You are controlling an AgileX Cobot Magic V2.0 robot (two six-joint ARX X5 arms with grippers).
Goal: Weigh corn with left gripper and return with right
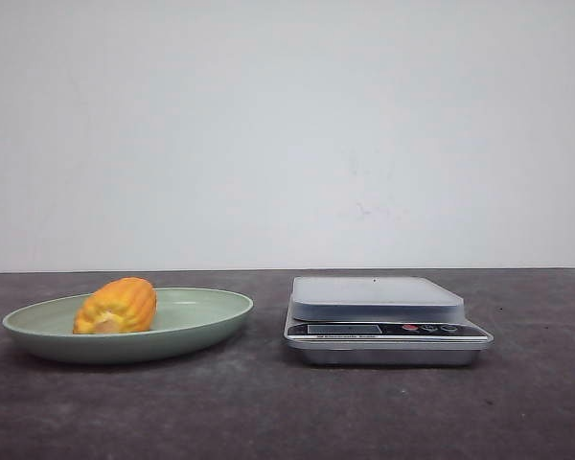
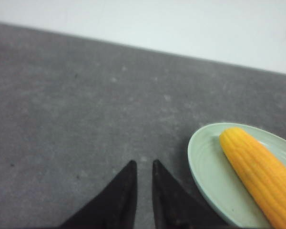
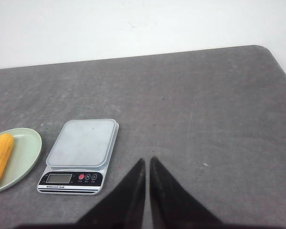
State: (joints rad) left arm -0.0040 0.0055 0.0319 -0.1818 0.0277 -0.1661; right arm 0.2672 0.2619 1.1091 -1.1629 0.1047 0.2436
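Bench (image 1: 268, 412): dark grey; bare surface in front of plate and scale, and toward its right edge.
Corn (image 1: 117, 306): lying in the green plate (image 1: 211, 311), bench left; long axis slanting front-to-back, pale core end facing front.
Scale (image 1: 383, 316): just right of plate, platform bare.
Left gripper (image 2: 143, 164): above bare bench beside plate; fingers nearly together, holding nothing.
Right gripper (image 3: 147, 161): right of scale; fingers nearly together, holding nothing.

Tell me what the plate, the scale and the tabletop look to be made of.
Plate: pale green with a soft matte sheen, probably plastic or melamine, though glazed ceramic is possible. Scale: silver-grey body and a faintly mottled weighing platform, likely brushed metal or metal-look plastic, with a glossy black control strip. Tabletop: dark grey, mottled and matte, resembling stone, concrete or a laminate imitating them.
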